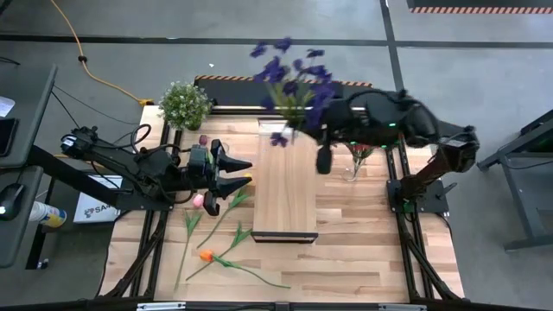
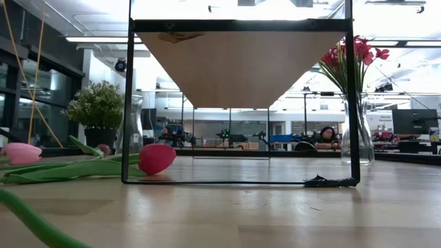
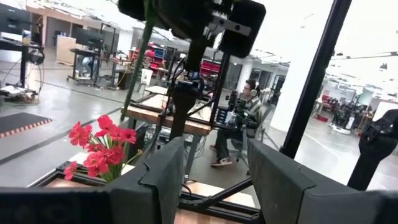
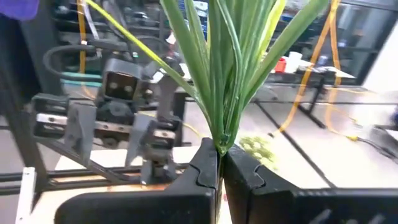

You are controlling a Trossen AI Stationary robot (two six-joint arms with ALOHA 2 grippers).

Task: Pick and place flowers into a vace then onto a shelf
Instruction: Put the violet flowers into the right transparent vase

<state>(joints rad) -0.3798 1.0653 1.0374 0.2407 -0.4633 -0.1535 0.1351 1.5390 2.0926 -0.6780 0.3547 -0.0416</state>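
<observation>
Wood plank tabletop [image 1: 363, 233], lab behind; right gripper [image 4: 221, 165] clenched on purple flowers [image 1: 294, 78]; left gripper [image 1: 244, 173] released

Robotics lab, open hall, rows of workbenches [image 3: 163, 115], ceiling strip lights [image 2: 103, 39], seated person [image 3: 245, 121]

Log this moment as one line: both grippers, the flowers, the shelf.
right gripper: shut on purple flowers, above shelf | left gripper: open, empty, beside shelf | pink and orange flowers: on table
</observation>
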